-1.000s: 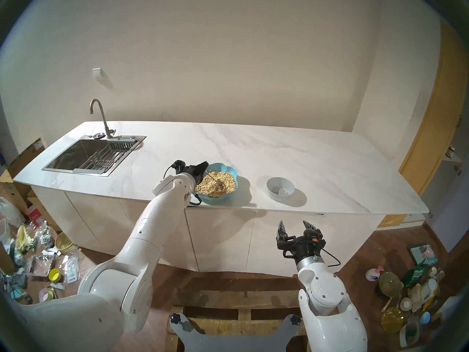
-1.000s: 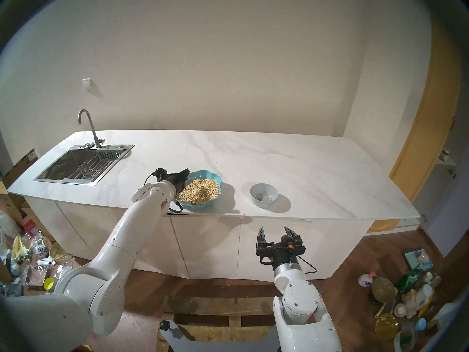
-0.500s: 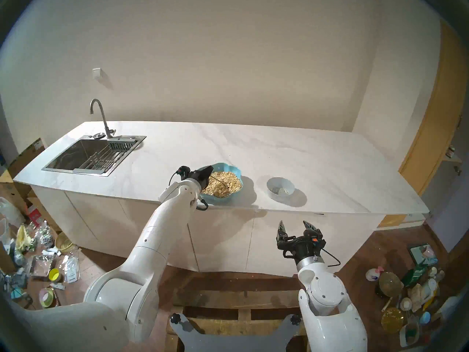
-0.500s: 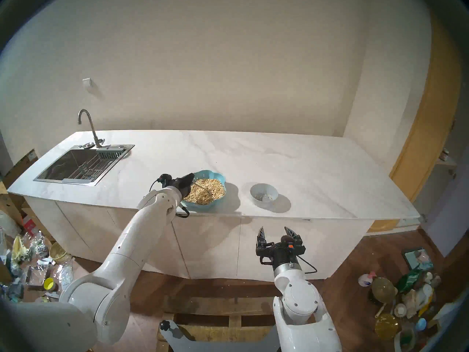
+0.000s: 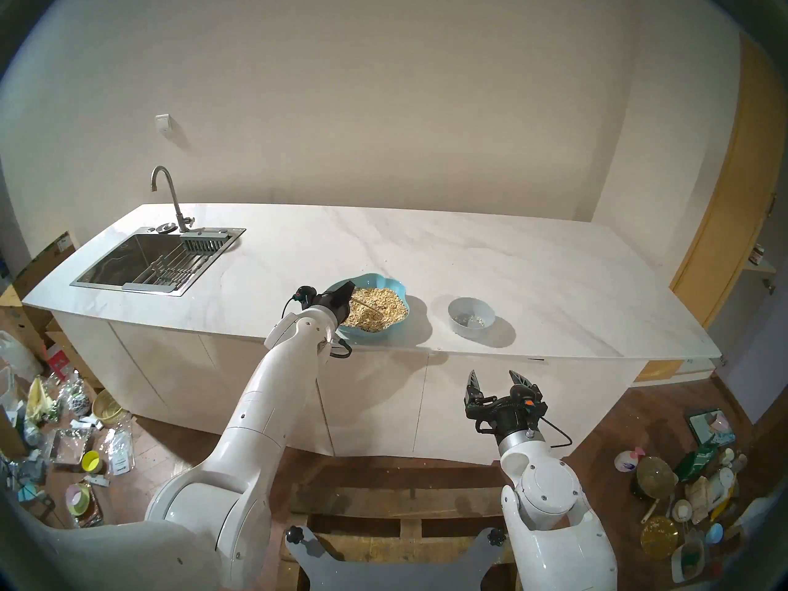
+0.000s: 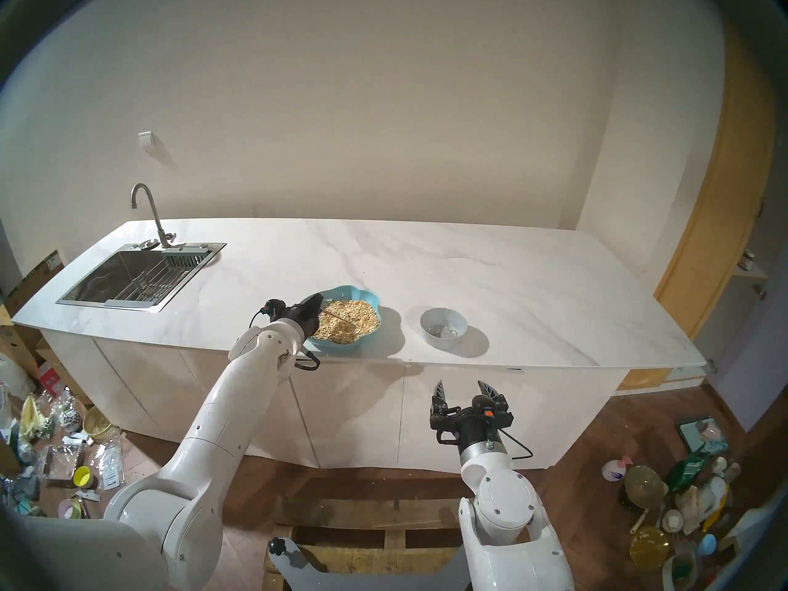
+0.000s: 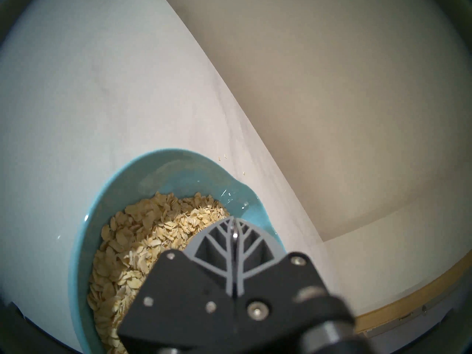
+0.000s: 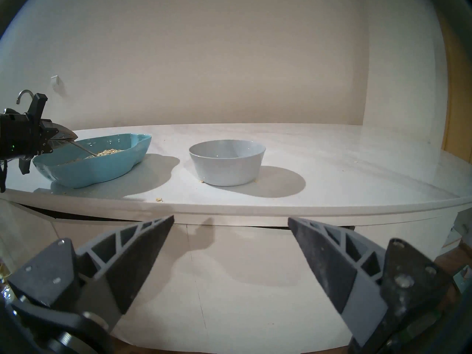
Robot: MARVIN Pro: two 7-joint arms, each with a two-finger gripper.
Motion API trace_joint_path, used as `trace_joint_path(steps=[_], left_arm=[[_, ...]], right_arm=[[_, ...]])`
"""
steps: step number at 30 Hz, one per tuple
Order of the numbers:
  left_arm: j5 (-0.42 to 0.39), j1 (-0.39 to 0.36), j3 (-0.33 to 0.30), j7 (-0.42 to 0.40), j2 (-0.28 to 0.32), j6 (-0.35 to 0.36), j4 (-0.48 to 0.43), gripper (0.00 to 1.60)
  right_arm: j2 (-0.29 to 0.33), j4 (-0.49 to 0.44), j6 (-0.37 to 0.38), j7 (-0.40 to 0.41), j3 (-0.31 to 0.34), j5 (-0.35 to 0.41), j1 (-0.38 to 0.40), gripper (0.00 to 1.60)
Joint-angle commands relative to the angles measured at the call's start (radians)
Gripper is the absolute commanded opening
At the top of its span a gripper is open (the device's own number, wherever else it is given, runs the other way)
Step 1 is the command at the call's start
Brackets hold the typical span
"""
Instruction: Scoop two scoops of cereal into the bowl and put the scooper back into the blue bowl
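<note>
Steel spoon [image 5: 366,306], clamped by its handle in the left claw [image 5: 347,288] with its tip buried in the oats [image 5: 377,308] of the blue bowl [image 5: 401,293], is best levelled before being lifted toward the grey bowl [image 5: 471,317], the right claw [image 5: 496,379] being spread and idle.

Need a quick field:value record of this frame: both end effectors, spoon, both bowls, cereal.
left end effector: shut on the spoon handle, at the blue bowl's left rim
right end effector: open, empty, below the counter's front edge
spoon: slanting down, tip in the cereal
blue bowl: on the counter, holds the cereal heap
cereal: mostly in the blue bowl; a few flakes in the small bowl
small bowl: right of the blue bowl, apart from it
</note>
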Motion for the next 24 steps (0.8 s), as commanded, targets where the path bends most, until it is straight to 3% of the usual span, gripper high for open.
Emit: trace_joint_path(steps=[1,12,24], left_arm=[[-0.031,-0.012,-0.019,-0.015,-0.021,0.002,-0.047,0.0],[-0.08,-0.021,-0.06,-0.019,-0.032,0.002,-0.034,0.0],[-0.078,-0.036,-0.048,-0.046,-0.007,0.015,-0.019,0.0]], right_arm=[[-0.001,-0.025,-0.003,0.0,0.0,0.0,0.005,1.6],[-0.001,-0.025,-0.003,0.0,0.0,0.0,0.005,1.6],[-0.001,-0.024,-0.003,0.0,0.0,0.0,0.005,1.6]])
